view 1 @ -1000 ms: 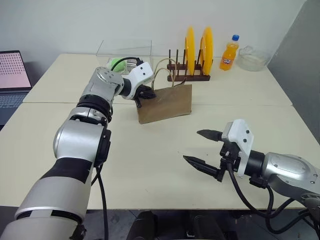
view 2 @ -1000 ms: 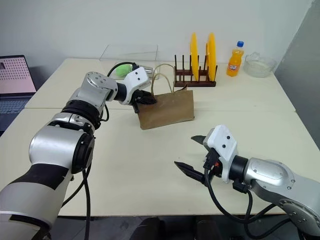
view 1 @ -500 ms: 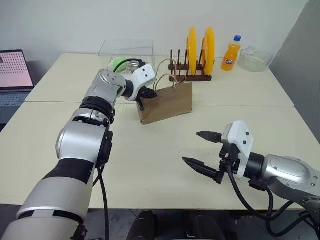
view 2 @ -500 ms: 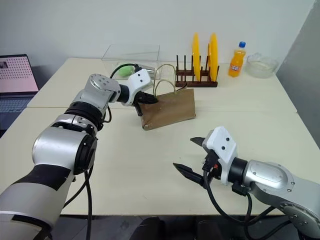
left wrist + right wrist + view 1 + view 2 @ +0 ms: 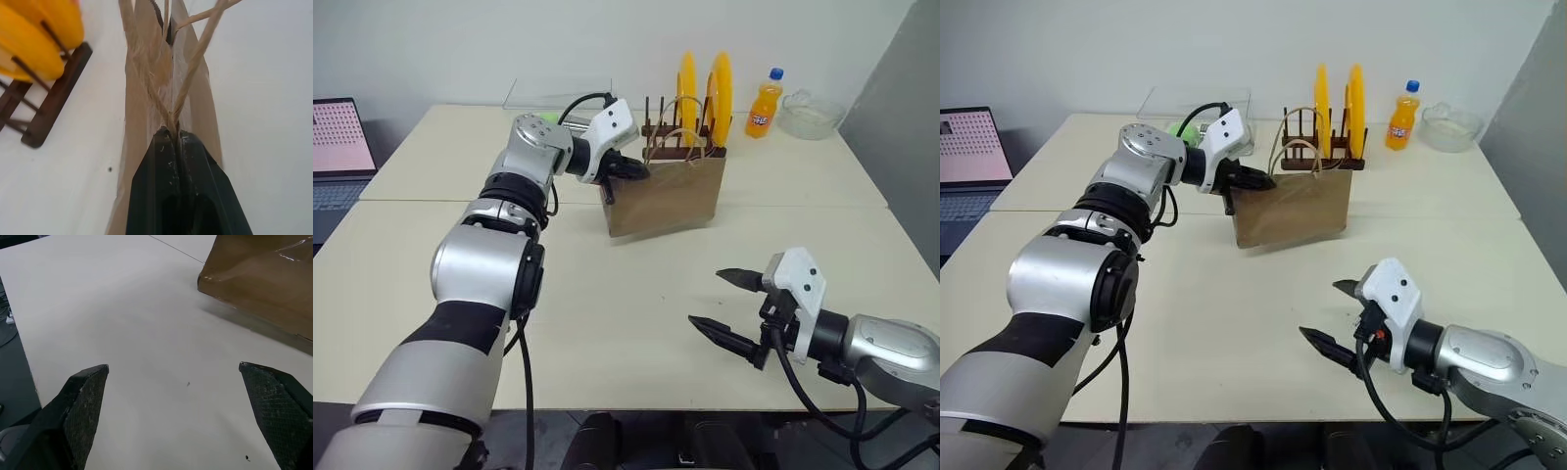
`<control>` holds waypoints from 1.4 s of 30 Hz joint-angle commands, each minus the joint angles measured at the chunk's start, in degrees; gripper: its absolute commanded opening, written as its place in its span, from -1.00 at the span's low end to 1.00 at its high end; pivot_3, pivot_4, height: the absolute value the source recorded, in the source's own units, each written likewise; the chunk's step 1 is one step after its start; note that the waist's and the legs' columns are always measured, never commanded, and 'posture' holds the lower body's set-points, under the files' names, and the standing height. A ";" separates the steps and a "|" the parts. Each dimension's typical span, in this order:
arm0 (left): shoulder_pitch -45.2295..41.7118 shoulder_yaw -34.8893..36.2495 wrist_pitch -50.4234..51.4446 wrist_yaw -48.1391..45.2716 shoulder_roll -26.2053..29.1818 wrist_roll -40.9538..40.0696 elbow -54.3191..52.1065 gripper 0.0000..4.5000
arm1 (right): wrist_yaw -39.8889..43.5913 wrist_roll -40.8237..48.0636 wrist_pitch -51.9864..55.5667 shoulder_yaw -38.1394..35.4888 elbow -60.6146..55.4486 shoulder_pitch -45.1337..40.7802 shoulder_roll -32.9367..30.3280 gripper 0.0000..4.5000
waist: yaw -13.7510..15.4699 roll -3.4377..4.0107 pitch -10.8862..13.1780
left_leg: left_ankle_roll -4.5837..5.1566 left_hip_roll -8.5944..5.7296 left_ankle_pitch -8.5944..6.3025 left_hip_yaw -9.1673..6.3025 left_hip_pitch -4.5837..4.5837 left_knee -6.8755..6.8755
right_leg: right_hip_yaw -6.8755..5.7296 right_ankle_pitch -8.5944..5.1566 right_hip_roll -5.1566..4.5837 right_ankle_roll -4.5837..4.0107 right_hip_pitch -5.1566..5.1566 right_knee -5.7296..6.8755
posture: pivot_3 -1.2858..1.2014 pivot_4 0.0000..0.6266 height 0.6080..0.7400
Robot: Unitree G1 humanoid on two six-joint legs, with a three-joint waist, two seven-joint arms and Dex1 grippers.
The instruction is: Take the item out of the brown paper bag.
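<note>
Both grippers are seen over the cream table (image 5: 607, 323). At the left gripper (image 5: 628, 170) the two black fingers (image 5: 161, 161) are pressed together on the top edge of the brown paper bag (image 5: 668, 194), where the tan handles (image 5: 193, 58) meet the paper; the bag is gripped at its left end and is seen upright, though whether its base rests on the table or hangs just above it cannot be made out. The bag is placed toward the far edge of the table, just in front of the wooden plate rack (image 5: 683, 149) with its two yellow plates (image 5: 686, 86), part of the rack being hidden behind the bag.

The item cannot be seen: the bag's mouth is pinched nearly flat in the left wrist view, and nothing inside can be made out.

The right gripper (image 5: 736, 305) is held near the table's near edge, well apart from the bag, with its fingers spread wide and nothing between them.

An orange soda bottle (image 5: 764, 102) and a glass bowl (image 5: 810, 115) are set at the far right corner. A clear box (image 5: 1197, 101) is largely hidden behind the left arm, and a laptop (image 5: 337, 147) is cut off beyond the table's left edge.
</note>
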 commanded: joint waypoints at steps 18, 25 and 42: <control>1.30 -2.82 -6.90 5.05 -3.19 3.57 -0.15 -0.99 | -6.26 -1.29 -0.84 -2.08 -3.09 3.53 0.89 1.00 | -0.12 0.00 0.00 | 0.00 0.00 0.00 0.04 0.03 0.00 | 0.05 0.00 0.01 0.00 0.00 0.02 | 0.03 -0.52 1.00; 2.63 -5.13 -9.11 10.19 -2.63 6.69 0.24 -0.99 | -7.50 -0.77 -0.83 -0.77 -3.53 2.70 1.73 1.00 | -0.03 0.00 0.00 | 0.00 0.00 0.00 0.04 0.04 0.00 | 0.06 0.00 0.00 0.01 0.01 0.01 | 0.03 -0.52 1.00; 4.08 0.28 -8.96 1.27 6.85 0.23 -2.25 0.37 | -4.29 -3.98 -1.70 3.27 -0.61 -1.99 2.81 1.00 | -0.29 0.00 0.00 | 0.00 0.04 0.00 0.05 0.08 -0.01 | 0.04 0.01 0.04 0.02 0.01 0.01 | 0.03 -0.52 1.00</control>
